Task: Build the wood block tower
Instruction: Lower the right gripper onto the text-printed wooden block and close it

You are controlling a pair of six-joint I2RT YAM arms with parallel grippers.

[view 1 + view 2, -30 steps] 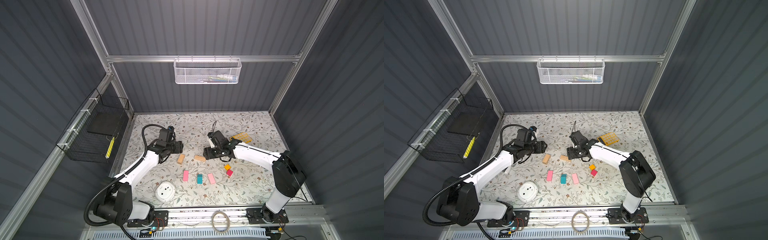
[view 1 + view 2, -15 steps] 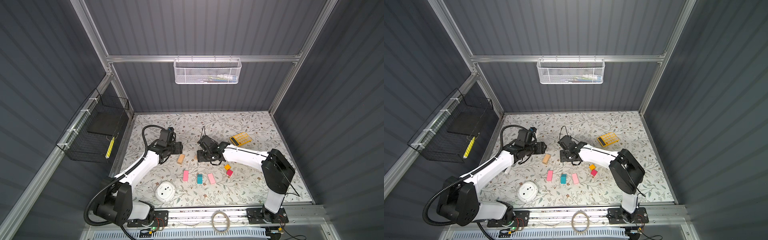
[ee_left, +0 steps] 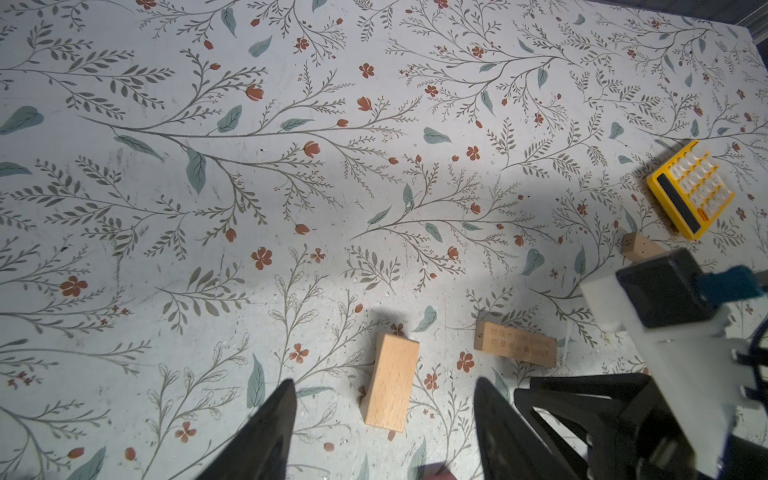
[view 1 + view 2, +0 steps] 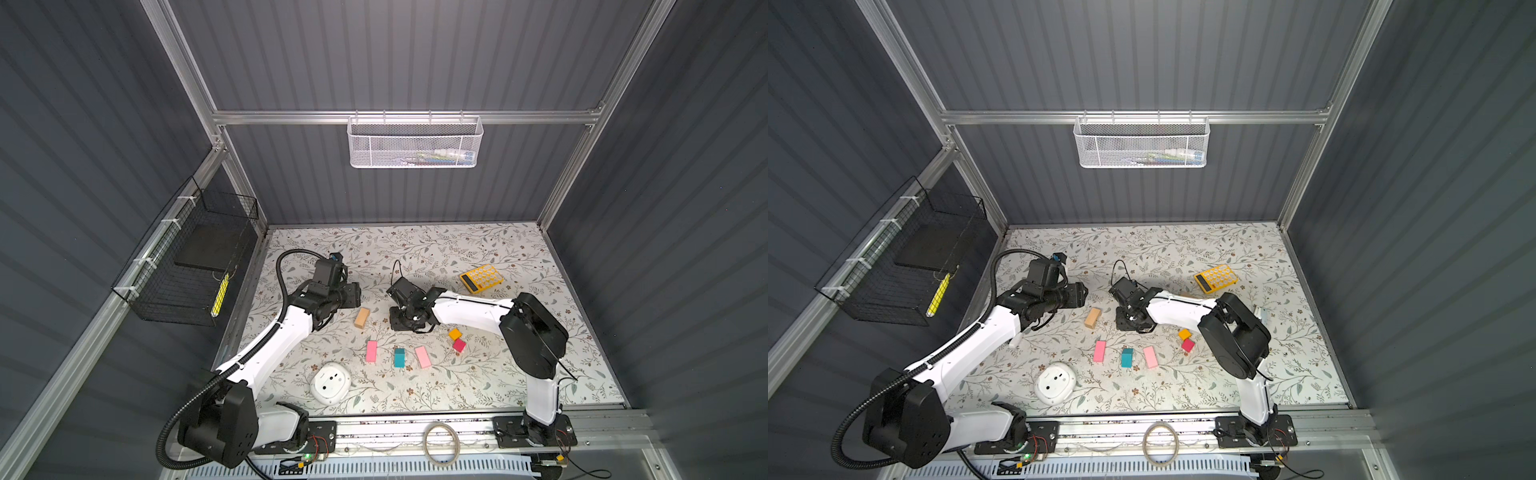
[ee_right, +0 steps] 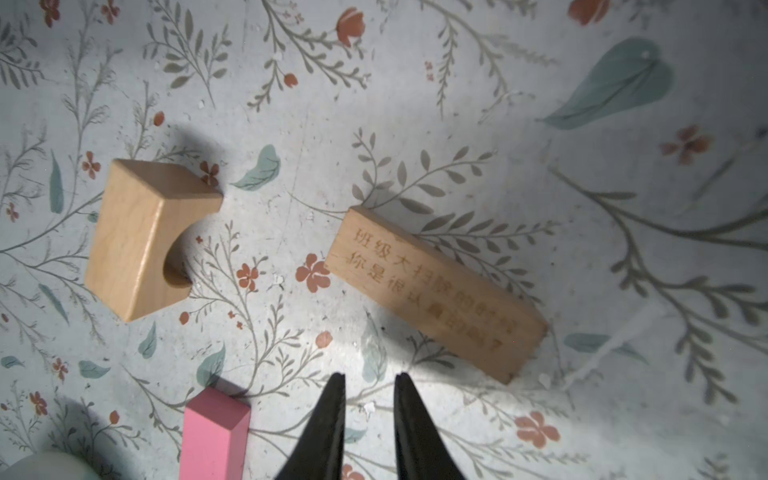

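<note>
The right gripper (image 5: 370,378) is hanging low over the floral mat (image 5: 602,257) with its jaws standing nearly together, only a narrow slit between them and nothing in it. Its tips are sitting just beside the long edge of the engraved tan wooden bar (image 5: 436,291), not astride it. For a sound pick, I judge, the jaws are needing to spread past the bar's short width, centre over its middle, square up to the long sides and settle before closing, so the bar is not skidding or twisting. Farther out, the arched tan wooden block (image 5: 141,237) is lying apart, framed by the left gripper (image 3: 384,381), whose jaws are standing wide and empty. Beyond, one pale pink wooden slab (image 4: 371,351), the teal peaked wooden block (image 4: 399,357), the other pale pink slab (image 4: 423,356), the orange cube (image 4: 455,333) and the magenta-red cube (image 4: 459,345) are lying singly, so the tower is not yet begun.
</note>
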